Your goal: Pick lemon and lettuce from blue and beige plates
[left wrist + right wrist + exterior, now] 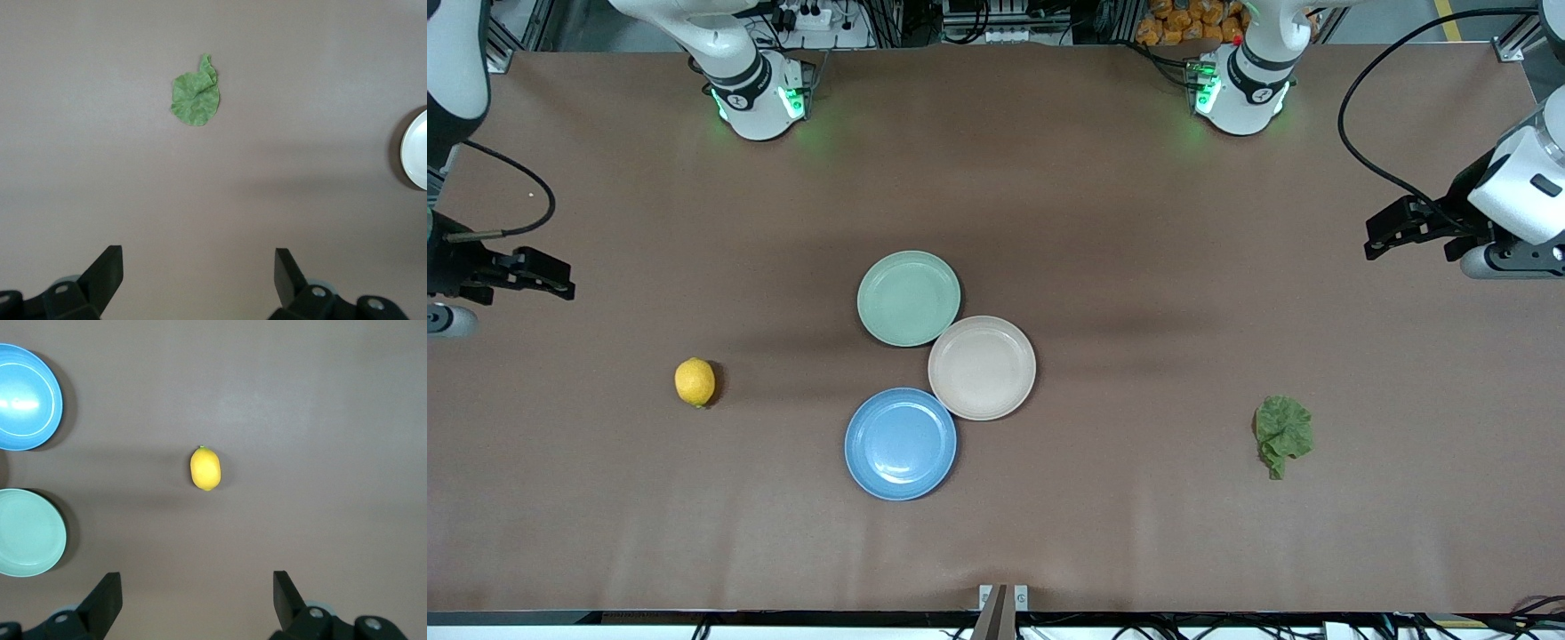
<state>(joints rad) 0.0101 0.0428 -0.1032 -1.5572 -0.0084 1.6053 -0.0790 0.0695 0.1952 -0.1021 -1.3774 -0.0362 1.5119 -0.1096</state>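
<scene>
1. Blue plate [900, 444]: nearest the front camera of the three plates, at mid-table. Nothing on it; its rim touches the beige plate.
2. Lettuce [1284, 435]: flat on the bare table toward the left arm's end, well apart from every plate, stem end pointing toward the front camera. Not on a plate, whatever the task wording implies. A thin, limp leaf; best taken, in my judgement, by coming straight down and pinching across the crumpled middle, fingertips close to the table.
3. Lemon [695, 382]: on the bare table toward the right arm's end, well apart from the plates. Smooth and oval, liable to roll; advise closing across the short axis, centred, so it does not squirt out.
4. Beige plate [982, 367]: empty, between the blue plate and the mint-green plate [908, 298], which sits farthest from the front camera and is not part of the task.
5. Left gripper [1387, 233]: up over the table's edge at its own end, fingers spread fully apart, holding nothing. Its wrist view has the lettuce ahead of it.
6. Right gripper [551, 274]: over the table's edge at its own end, fingers likewise wide apart and empty; the lemon lies centred ahead in its wrist view.
</scene>
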